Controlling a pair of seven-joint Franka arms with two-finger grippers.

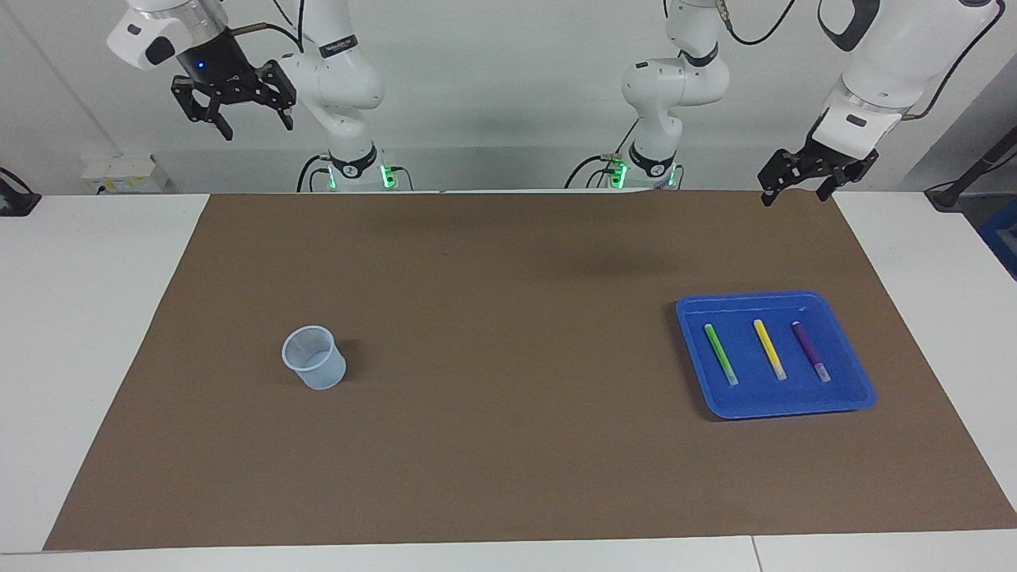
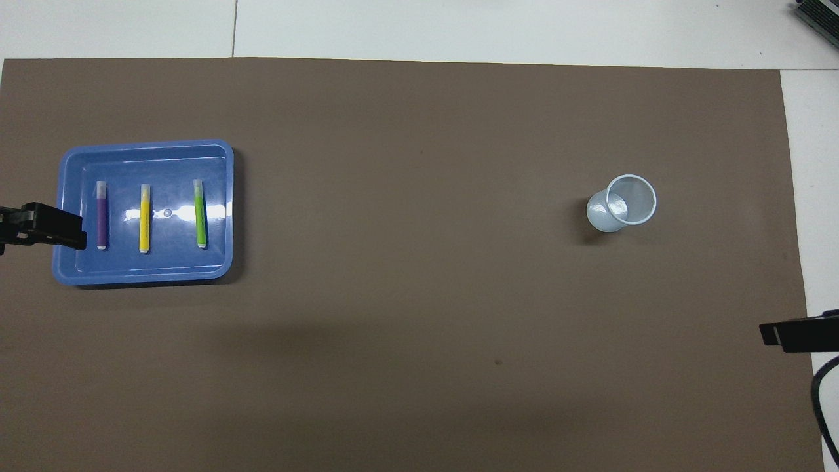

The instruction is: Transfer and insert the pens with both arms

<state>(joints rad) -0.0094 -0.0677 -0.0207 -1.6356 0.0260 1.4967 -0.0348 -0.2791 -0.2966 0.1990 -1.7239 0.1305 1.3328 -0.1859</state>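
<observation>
Blue tray [image 2: 223,196] overlapped by left gripper [image 2: 49,226] overhead only.

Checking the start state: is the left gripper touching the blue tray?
Apart. The facing view shows the left gripper raised in the air, well above the mat, while the blue tray lies flat on the mat with the three pens in it.

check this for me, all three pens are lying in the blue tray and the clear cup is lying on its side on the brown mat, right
Not quite. The clear cup stands upright on the brown mat, its mouth open upward, as the facing view shows. The rest holds: the green pen, yellow pen and purple pen lie in the blue tray.
</observation>
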